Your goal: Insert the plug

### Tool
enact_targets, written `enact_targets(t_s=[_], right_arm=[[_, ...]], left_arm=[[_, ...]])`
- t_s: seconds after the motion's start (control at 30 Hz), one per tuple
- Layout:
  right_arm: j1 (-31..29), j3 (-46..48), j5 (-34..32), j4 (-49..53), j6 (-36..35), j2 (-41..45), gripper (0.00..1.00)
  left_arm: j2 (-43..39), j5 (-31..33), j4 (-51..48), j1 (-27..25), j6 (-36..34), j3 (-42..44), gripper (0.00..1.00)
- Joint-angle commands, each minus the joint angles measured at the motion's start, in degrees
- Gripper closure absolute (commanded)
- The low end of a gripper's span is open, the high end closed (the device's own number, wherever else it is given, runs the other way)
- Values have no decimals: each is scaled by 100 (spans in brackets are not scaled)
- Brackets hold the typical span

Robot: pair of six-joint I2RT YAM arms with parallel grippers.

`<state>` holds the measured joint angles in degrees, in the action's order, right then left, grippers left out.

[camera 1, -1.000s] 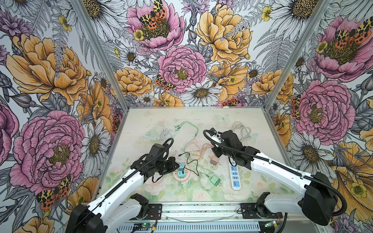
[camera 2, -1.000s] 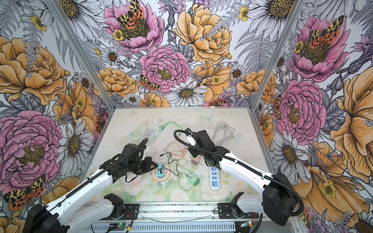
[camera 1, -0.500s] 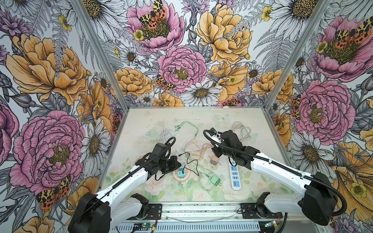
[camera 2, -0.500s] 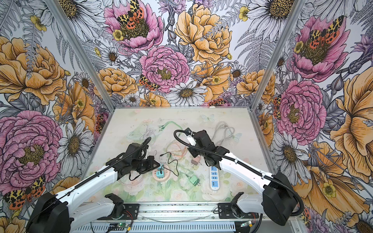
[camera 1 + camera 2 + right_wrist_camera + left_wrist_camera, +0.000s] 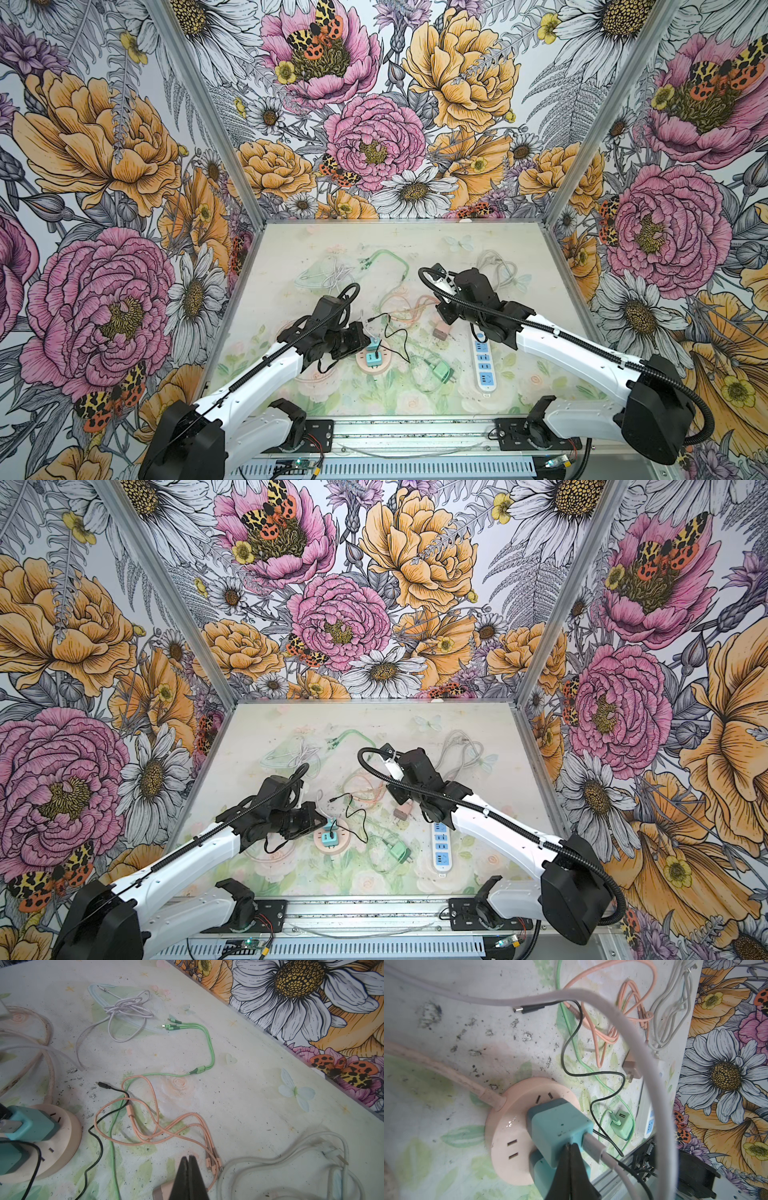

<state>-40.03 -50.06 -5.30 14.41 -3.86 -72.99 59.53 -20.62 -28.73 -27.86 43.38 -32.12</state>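
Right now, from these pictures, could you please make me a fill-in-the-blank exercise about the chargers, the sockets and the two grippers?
1. Two teal chargers are plugged into the round ____ socket hub.
2. The white power strip has ____ socket panels.
3. The loose charger lying between the hub and the strip is ____.
4. The jaws of the left gripper and the right gripper are both ____.

Missing words: pink; blue; green; shut.
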Motion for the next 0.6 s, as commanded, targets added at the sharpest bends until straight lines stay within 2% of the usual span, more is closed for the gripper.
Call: enact_targets(t_s=[0.0, 0.07, 0.17, 0.23, 0.3, 0.43, 0.57], right_arm=[[39, -18, 38, -62, 64, -13, 100], [38, -20, 39, -64, 68, 4, 100], [39, -12, -9, -67, 69, 49, 96], [33, -1, -86, -66, 88, 73, 87], [36, -3, -124, -61, 91, 87, 81], [35, -46, -255, -36, 169, 91, 72], [39, -52, -561, -36, 287, 19, 68]], left_arm=[[-219, 271, -379, 103, -76, -133, 96], [-303, 365, -679, 145, -189, -385, 94], [-380, 930, -1573, 161, -408, -856, 89], [-436, 1625, -2265, 181, -424, -1156, 74], [-552, 2099, -2686, 256, -391, -1332, 64], [-940, 2264, -2761, 464, -391, -1465, 60], [-1032, 2194, -2750, 496, -432, -1675, 59]])
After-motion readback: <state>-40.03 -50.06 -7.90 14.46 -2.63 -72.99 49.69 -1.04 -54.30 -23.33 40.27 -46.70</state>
